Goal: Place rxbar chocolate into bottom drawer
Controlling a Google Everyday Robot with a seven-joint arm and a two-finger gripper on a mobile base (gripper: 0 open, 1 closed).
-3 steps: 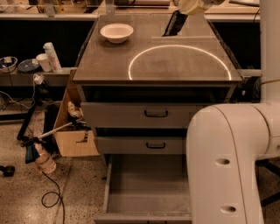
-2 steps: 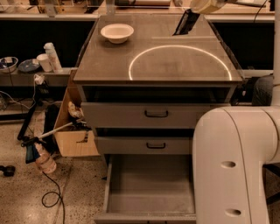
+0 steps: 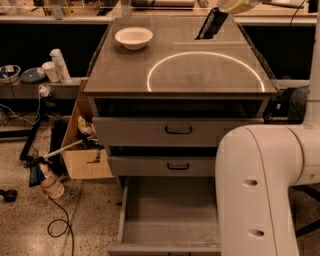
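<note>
The rxbar chocolate (image 3: 211, 24), a dark flat packet, hangs tilted well above the far right of the cabinet top (image 3: 200, 75). My gripper (image 3: 226, 7) sits at the top edge of the view, shut on the packet's upper end. The bottom drawer (image 3: 170, 212) is pulled open at the foot of the cabinet and its grey floor is bare. My white arm (image 3: 265, 190) covers the drawer's right side.
A white bowl (image 3: 133, 37) stands on the far left of the top. The two upper drawers (image 3: 178, 131) with black handles are shut. To the left are a cardboard box (image 3: 85, 155), a spray bottle (image 3: 47, 181) and a cable on the floor.
My gripper has carried the packet a little to the right over the far edge of the cabinet top. My arm's body has shifted slightly right as well.
</note>
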